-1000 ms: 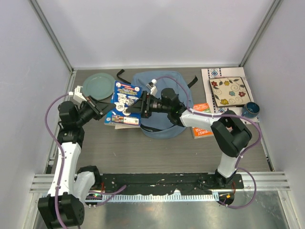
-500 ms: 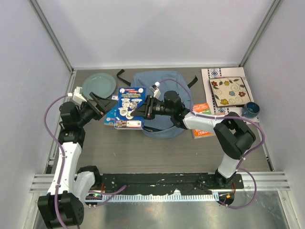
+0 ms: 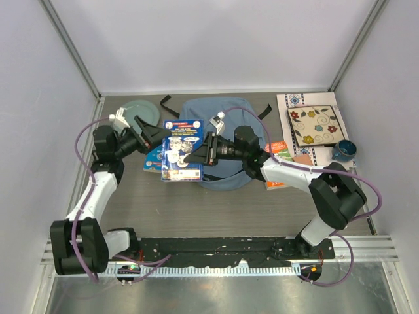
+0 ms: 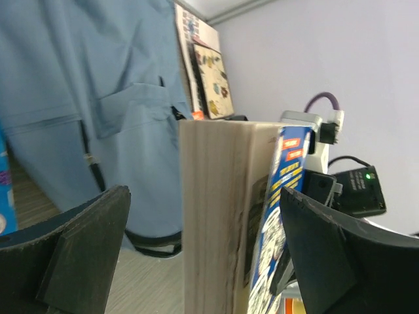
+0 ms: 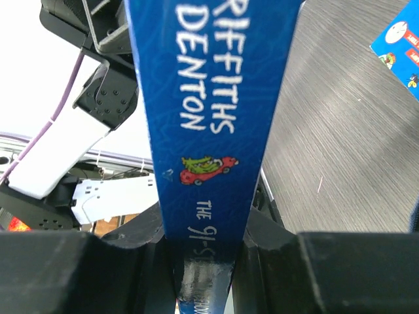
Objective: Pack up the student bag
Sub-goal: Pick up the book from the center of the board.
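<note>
Right tool (image 3: 201, 152) is clamped on the spine of the blue book (image 3: 182, 156), holding it up just left of the bag (image 3: 226, 118). I've got the left tool (image 3: 156, 135) spread wide, fingers either side of the book's pages, clear of them. That bag lies flat on the table (image 3: 216, 209), under my right arm.

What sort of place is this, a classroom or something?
Probably a robot test booth, not a classroom: bare white walls box in a grey table, two robot arms are bolted along its near edge, with a backpack, a book and a plate as props.
</note>
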